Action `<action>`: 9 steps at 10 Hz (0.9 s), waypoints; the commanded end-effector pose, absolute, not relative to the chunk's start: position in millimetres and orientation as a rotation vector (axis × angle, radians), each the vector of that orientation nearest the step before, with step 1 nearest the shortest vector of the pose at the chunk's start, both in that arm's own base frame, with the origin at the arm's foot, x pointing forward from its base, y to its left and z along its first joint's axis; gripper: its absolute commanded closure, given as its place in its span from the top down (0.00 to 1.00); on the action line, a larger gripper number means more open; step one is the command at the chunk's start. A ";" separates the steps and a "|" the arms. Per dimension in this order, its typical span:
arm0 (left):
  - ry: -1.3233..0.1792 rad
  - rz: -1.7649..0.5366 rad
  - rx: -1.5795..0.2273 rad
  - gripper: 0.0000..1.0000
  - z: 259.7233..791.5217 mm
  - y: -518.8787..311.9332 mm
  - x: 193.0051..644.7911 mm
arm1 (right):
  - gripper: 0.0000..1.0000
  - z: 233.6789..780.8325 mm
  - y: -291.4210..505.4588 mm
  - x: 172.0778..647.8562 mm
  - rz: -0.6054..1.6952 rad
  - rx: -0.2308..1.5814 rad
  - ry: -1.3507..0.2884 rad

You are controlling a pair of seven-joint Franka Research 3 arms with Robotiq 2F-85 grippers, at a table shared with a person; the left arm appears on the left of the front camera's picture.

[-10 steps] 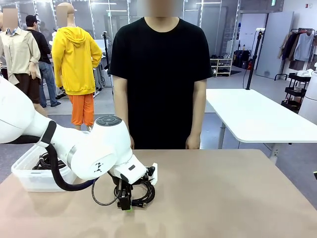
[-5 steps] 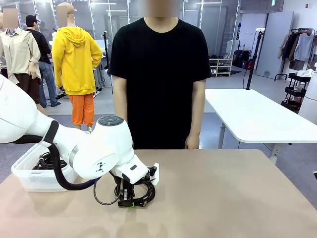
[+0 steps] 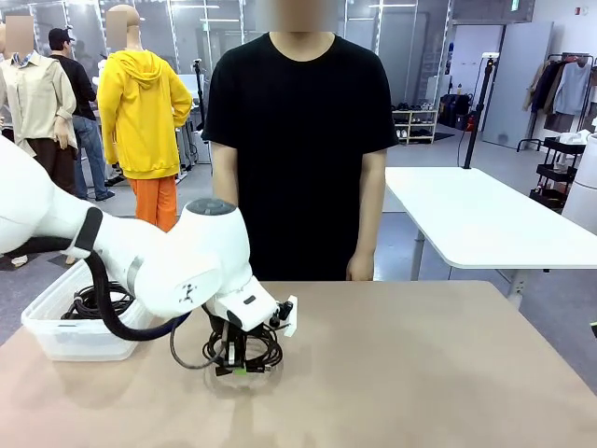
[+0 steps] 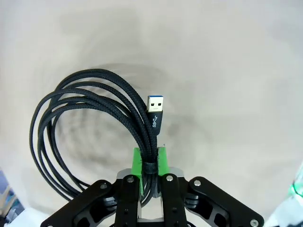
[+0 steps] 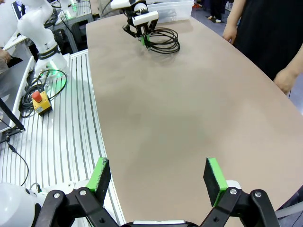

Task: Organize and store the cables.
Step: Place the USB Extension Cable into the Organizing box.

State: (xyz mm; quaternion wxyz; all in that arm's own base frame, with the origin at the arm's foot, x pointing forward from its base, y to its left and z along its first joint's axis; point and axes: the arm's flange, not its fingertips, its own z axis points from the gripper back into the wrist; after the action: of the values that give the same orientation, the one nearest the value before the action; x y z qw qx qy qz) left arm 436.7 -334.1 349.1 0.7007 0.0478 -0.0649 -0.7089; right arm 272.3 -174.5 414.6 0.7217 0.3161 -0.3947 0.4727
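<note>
A black braided cable (image 4: 85, 109) wound in a round coil, its USB plug (image 4: 155, 106) sticking up, is pinched between the green pads (image 4: 136, 161) of my left gripper (image 4: 149, 163), which is shut on the bundle. In the front view this gripper (image 3: 238, 366) points down at the table's left-middle and the coil (image 3: 263, 351) hangs around it just above the tabletop. More black cables (image 3: 93, 301) lie in a clear plastic bin (image 3: 56, 338) at the far left. My right gripper (image 5: 158, 177) stands open over the table edge, holding nothing, far from the coil (image 5: 165, 40).
A person in a black shirt stands at the far side, hands (image 3: 359, 269) hanging at the table edge. The tan tabletop (image 3: 420, 364) spreads to the right. In the right wrist view a ribbed metal base with an emergency-stop button (image 5: 38, 101) lies beside the table.
My left gripper has shut on the coiled cable and raised it slightly, shifting a little toward the bin. The right gripper has stayed open and still.
</note>
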 end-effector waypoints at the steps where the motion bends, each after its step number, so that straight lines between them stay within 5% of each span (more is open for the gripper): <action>1: -0.106 -1.659 0.149 0.00 406.1 -332.5 437.8 | 1.00 416.0 -174.7 273.5 1.035 0.700 -0.887; 5: -0.129 -1.730 0.207 0.00 470.0 -320.6 443.8 | 1.00 416.0 -174.7 273.5 1.035 0.700 -0.887; 9: -0.136 -1.700 0.196 0.00 451.4 -327.0 439.3 | 1.00 416.0 -174.7 273.5 1.035 0.700 -0.887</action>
State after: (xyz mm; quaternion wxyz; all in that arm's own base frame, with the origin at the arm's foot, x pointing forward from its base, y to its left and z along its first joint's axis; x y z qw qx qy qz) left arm 441.8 -327.8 452.3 0.6485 0.0848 -0.0527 -0.7547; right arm 272.2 -174.7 414.7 0.7220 0.3159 -0.3950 0.4722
